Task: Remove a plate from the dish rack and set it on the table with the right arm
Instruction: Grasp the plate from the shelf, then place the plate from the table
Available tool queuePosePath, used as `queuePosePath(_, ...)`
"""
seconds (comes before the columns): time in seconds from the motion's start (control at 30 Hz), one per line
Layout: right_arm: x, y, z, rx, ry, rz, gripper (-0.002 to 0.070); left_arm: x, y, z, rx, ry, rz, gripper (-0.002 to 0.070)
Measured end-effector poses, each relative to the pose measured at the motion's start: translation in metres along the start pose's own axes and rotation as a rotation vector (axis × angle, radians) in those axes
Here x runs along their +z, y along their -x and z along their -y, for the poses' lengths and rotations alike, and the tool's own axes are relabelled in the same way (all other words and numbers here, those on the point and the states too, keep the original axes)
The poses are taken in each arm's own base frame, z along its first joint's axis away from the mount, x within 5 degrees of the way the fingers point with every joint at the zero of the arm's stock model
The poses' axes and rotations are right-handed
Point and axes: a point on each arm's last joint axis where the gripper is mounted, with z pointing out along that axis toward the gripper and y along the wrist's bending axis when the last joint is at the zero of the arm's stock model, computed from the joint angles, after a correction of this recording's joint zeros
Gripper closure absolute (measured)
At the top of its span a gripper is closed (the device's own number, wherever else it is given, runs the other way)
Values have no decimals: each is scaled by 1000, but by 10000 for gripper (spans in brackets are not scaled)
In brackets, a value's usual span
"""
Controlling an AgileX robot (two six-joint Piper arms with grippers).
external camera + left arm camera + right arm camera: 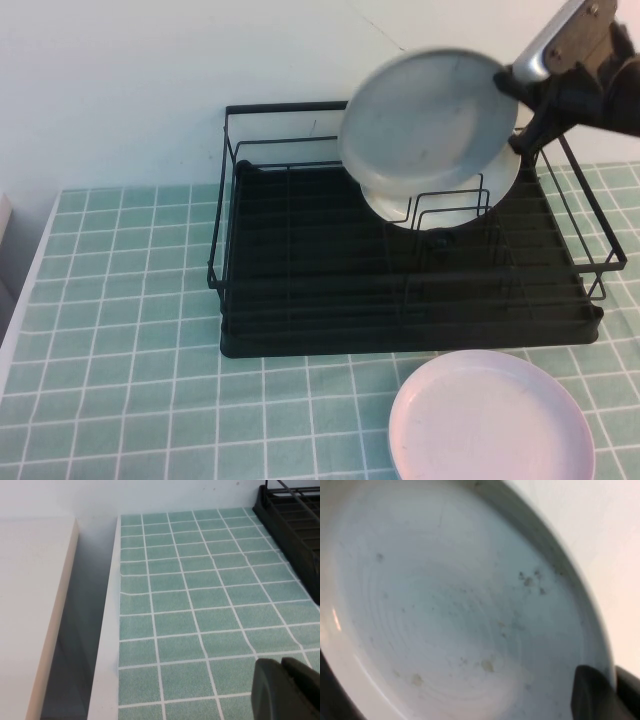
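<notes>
The table [120, 330] carries the dish rack [300, 300] along its far edge, a white plate [475, 205] upright in its loops. A pink plate [492, 418] lies at the near edge. The grey plate [425, 120] hangs tilted above the rack (clear of it), its rim clamped by the right gripper [512, 85]. The left gripper [287, 690] hovers near the table's left edge; jaws shut

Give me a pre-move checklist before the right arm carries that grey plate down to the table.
1. right gripper shut on the rim of the plate: ok.
2. Plate lifted clear of the dish rack loops: ok, it hangs above them.
3. white plate standing in the rack, untouched: ok.
4. Free spot on the table: ok at the rack's left; the pale pink plate takes the front right.
5. left gripper parked away, low over the tiles: ok; jaws shut.
</notes>
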Motion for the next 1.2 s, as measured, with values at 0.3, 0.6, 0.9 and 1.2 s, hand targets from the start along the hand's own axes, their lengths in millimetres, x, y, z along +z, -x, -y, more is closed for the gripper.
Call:
queuePosePath(0.3, -61, 71, 16, 74, -92, 168, 666, 0, 0, 0, 0, 0, 0, 678)
queuePosePath(0.6, -143, 124, -3, 287, 70, 151, 666, 0, 0, 0, 0, 0, 0, 679)
queuePosePath(0.9, -171, 85, -45, 370, 421, -384, 666, 0, 0, 0, 0, 0, 0, 678)
queuePosePath(1.2, -159, -2, -88, 494, 439, -651, 666, 0, 0, 0, 0, 0, 0, 678)
